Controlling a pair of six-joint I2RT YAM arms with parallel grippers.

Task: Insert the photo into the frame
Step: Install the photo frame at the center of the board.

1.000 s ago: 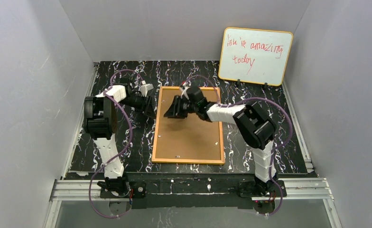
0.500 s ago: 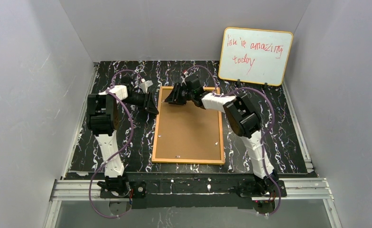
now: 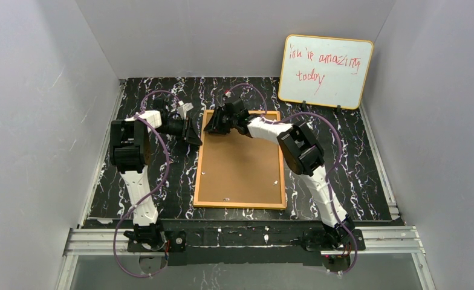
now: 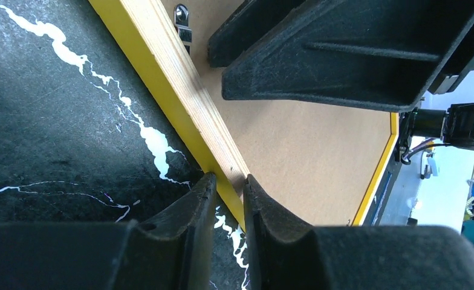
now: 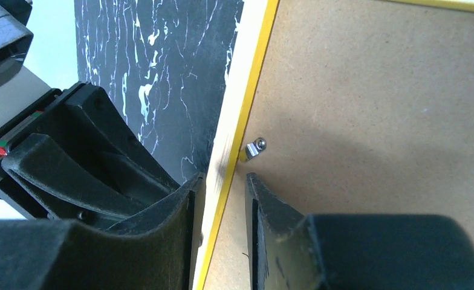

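- The frame [image 3: 239, 205] lay face down in the middle of the bench [image 3: 343, 157], its orange-wood back rim up and the yellow front edge against the surface.
- A brown backing board [image 3: 240, 163] filled the opening, with small metal tabs [image 5: 256, 147] along the inner rim.
- The photo showed in no view. Whether it already sat under the board could not be told, so the task's progress was unclear. At the least, the tabs and a turn face-up probably remained.
- The left claw [image 4: 225, 180] was narrow and pinched the frame's left rim near the far corner, one finger outside and one on the wood.
- The right claw [image 5: 220, 181] straddled the same rim just beside it, narrow, one finger on the board side. Whether it truly gripped could not be told.
- The bench was black with white marble veining, ringed by plain grey walls.
- A yellow-edged whiteboard [image 3: 325, 71] with red writing leaned at the far right, well apart from the frame.
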